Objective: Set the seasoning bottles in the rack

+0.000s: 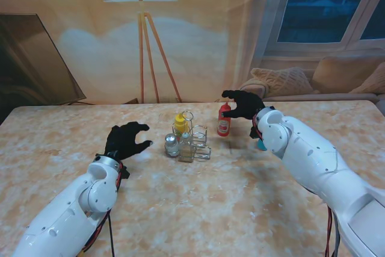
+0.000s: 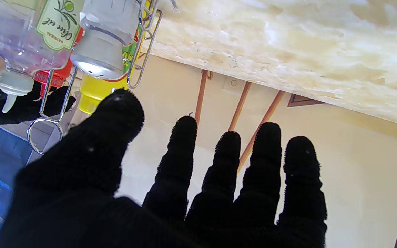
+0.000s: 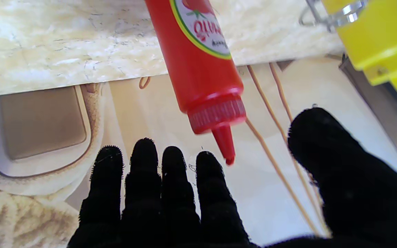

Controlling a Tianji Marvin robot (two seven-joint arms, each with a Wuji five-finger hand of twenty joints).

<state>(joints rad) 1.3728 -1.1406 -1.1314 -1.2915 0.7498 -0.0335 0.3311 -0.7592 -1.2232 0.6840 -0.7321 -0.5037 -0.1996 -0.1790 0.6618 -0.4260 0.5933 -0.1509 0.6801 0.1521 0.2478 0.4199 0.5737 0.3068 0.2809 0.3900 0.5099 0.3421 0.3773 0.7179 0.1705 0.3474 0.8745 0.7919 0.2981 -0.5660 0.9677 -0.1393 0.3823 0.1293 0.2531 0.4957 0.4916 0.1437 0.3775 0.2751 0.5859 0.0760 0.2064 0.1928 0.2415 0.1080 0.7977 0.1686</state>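
With fingers spread and holding nothing, the right robot hand (image 1: 243,104) reaches at the upright ketchup bottle (image 1: 224,119) standing on the desk (image 1: 240,203) just right of the wire rack (image 1: 194,142) (left robot hand (image 1: 126,139) idle, open too), and a clumsy thumb could topple it.

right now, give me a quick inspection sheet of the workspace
surface: marble-look table, bare around the rack.
job's things: wire rack holds yellow bottle, olive oil bottle and shaker; red ketchup bottle stands upright outside it, to its right.
clutter: a teal object, partly hidden by the right wrist.
hands: left hand open, left of the rack; right hand open beside the ketchup, not gripping.
cables: wires along both forearms.
surroundings: floor lamp, sofa cushions, window.
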